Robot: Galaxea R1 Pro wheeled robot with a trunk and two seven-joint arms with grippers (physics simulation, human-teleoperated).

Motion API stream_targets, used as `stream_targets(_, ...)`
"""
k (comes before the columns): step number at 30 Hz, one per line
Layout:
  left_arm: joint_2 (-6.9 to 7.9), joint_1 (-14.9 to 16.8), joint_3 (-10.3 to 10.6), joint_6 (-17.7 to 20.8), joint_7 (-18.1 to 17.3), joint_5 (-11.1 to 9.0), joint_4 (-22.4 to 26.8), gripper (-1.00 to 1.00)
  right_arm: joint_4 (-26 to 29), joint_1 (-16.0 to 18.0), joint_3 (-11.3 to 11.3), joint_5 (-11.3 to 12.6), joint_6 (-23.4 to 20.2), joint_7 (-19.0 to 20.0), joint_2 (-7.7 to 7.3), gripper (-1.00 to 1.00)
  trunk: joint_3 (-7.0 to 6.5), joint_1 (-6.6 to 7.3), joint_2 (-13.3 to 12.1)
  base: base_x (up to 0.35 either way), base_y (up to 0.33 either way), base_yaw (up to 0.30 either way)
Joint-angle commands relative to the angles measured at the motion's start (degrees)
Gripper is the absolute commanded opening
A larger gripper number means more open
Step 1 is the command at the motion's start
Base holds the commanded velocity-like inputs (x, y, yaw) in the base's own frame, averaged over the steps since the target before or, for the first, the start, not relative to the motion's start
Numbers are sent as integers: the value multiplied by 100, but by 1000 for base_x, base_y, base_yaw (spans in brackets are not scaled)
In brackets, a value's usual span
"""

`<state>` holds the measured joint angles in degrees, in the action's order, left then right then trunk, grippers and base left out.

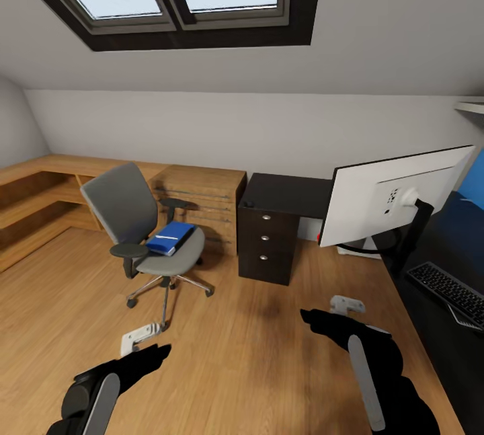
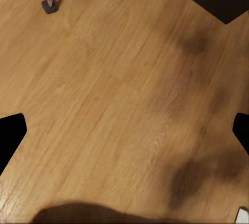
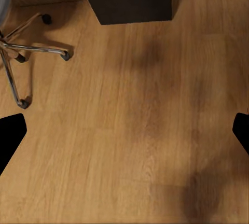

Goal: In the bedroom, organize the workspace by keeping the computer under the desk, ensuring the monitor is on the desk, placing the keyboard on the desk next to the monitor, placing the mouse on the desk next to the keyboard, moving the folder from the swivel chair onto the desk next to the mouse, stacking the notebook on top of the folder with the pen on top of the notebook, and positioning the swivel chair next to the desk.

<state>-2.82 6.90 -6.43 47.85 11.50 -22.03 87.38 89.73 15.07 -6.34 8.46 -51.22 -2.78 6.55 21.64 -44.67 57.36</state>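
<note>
Lying on the grey seat of the swivel chair [image 1: 138,220], the blue folder [image 1: 171,238] is being seen at left. Both the left gripper [image 1: 142,339] and right gripper [image 1: 344,305] are being held spread wide over bare floor. The monitor [image 1: 390,196] and keyboard [image 1: 449,292] are being carried by the desk [image 1: 444,257] at right.

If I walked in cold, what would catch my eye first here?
Probably the grey swivel chair out on the wood floor, with a bright blue folder lying on its seat. Then the big monitor at the right, showing its pale back, on the black desk beside a keyboard.
</note>
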Motion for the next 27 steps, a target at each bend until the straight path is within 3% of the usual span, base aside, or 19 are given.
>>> stream_targets(1, -10, 4, 95, 15, 43, -56, -47, 100, 9, 4, -16, 58, -20, -37, -5, 100, 7, -1, 5, 0, -150, 0)
stream_targets(10, -16, 4, 372, 14, 47, -61, -60, 100, 10, 4, -21, 59, -19, -40, -12, 100, -14, -1, 5, 0, -265, -116)
stream_targets(15, -20, 4, 418, 14, 42, -63, -70, 100, 10, 4, -21, 59, -1, -45, -13, 100, -37, -1, 5, 0, -309, -207)
stream_targets(16, -24, 4, 602, 14, 43, -69, -101, 100, 10, 4, -24, 59, 26, -47, -14, 100, -42, -1, 5, 0, -314, -224)
stream_targets(27, -25, 4, 734, 14, 38, -73, -187, 100, 10, 4, -25, 52, 74, -48, -14, 100, -82, -1, 5, 0, -315, -217)
